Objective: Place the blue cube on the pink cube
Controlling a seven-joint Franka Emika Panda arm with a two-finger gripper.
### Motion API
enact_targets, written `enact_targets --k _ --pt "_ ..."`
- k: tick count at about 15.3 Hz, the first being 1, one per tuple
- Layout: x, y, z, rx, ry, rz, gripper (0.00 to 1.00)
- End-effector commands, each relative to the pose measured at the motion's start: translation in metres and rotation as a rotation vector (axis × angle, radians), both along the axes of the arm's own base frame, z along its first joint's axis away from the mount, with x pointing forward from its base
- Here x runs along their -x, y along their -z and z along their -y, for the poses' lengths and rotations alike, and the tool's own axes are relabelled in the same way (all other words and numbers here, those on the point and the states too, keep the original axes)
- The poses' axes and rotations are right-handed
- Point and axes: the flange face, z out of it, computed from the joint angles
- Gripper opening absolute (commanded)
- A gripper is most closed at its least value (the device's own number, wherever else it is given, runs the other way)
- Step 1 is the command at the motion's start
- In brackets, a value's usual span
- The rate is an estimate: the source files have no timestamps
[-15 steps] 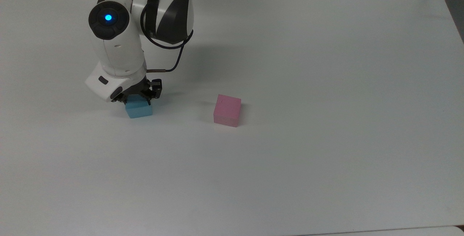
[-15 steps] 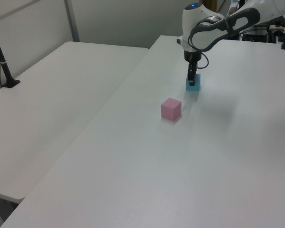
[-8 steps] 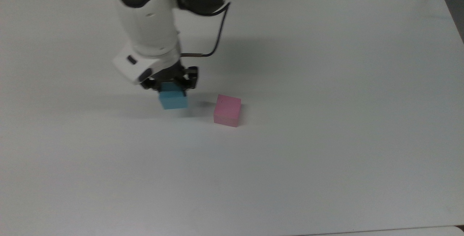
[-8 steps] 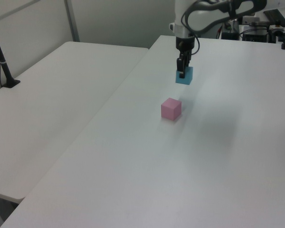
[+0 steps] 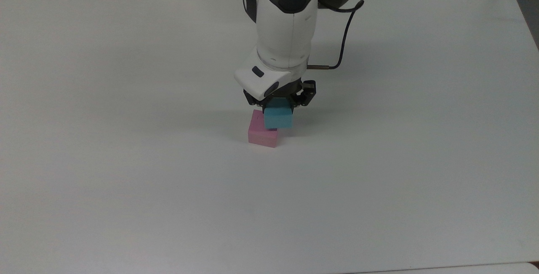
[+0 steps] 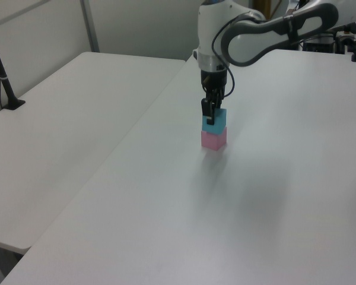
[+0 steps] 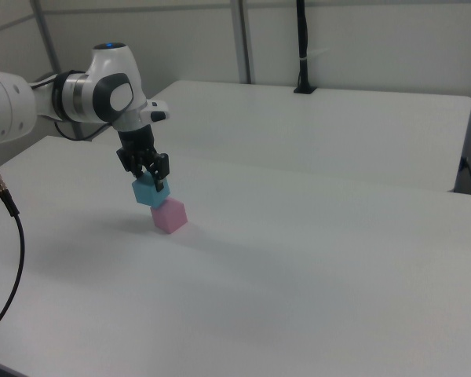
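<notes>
Blue cube (image 7: 151, 191) in end effector (image 7: 147, 177), above pink cube (image 7: 169, 215).

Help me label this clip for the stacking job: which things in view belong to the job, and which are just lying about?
Part of the job:
- blue cube, held in the gripper just above the pink one
- pink cube, on the white table

Just there:
- black post standing on the neighbouring table
- black cable hanging off the arm
</notes>
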Motion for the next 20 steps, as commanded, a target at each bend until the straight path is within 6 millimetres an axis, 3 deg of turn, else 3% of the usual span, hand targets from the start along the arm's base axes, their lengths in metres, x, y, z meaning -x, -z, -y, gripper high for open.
enact_targets --k 1,3,4,7,8,11,13,17,18,20 --pt "-0.007 -0.006 0.015 0.037 0.01 0.048 0.38" --pt "-0.007 -0.007 0.016 0.096 -0.021 0.057 0.39" --pt "-0.006 -0.004 0.016 0.126 -0.032 0.056 0.47" --pt "-0.006 0.002 0.014 0.132 -0.036 0.047 0.55" --pt "-0.006 0.003 0.013 0.127 -0.029 0.045 0.63" --pt "-0.004 0.01 0.008 0.115 -0.025 0.033 0.66" --pt "-0.003 0.01 0.006 0.116 -0.027 0.031 1.0" --pt "-0.002 0.002 0.012 0.117 -0.02 0.034 1.0" --pt "-0.002 -0.006 0.015 0.114 -0.014 0.041 1.0" --pt "0.006 -0.041 0.037 0.114 0.009 0.045 1.0"
